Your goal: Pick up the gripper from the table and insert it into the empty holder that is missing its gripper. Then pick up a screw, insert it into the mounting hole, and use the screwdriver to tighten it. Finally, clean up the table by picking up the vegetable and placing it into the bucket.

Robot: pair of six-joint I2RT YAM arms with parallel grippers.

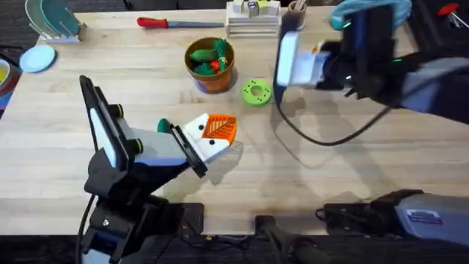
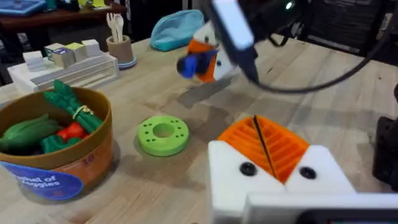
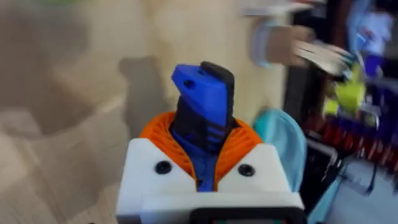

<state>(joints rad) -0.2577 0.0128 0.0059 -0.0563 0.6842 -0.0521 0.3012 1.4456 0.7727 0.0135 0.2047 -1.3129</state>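
Note:
The blue screwdriver [image 3: 202,106] stands between the orange pads of my right gripper [image 3: 202,146], which is shut on it. That gripper [image 1: 297,57] hangs over the table's far right, beyond the green disc, and the left wrist view catches the screwdriver [image 2: 188,65] there too. My left gripper [image 1: 218,130] rests low at mid-table, its white fingers and orange pads [image 2: 283,146] shut together with nothing held. The orange-brown bucket [image 1: 212,77] stands at the back centre with green and red vegetables [image 1: 207,55] inside. The loose gripper, the holder and the screw are out of view.
A flat green disc [image 1: 256,92] lies right of the bucket. A red-handled tool [image 1: 165,23] lies at the far edge beside a white box stack [image 1: 253,18]. A black cable [image 1: 322,139] loops across the right side of the table.

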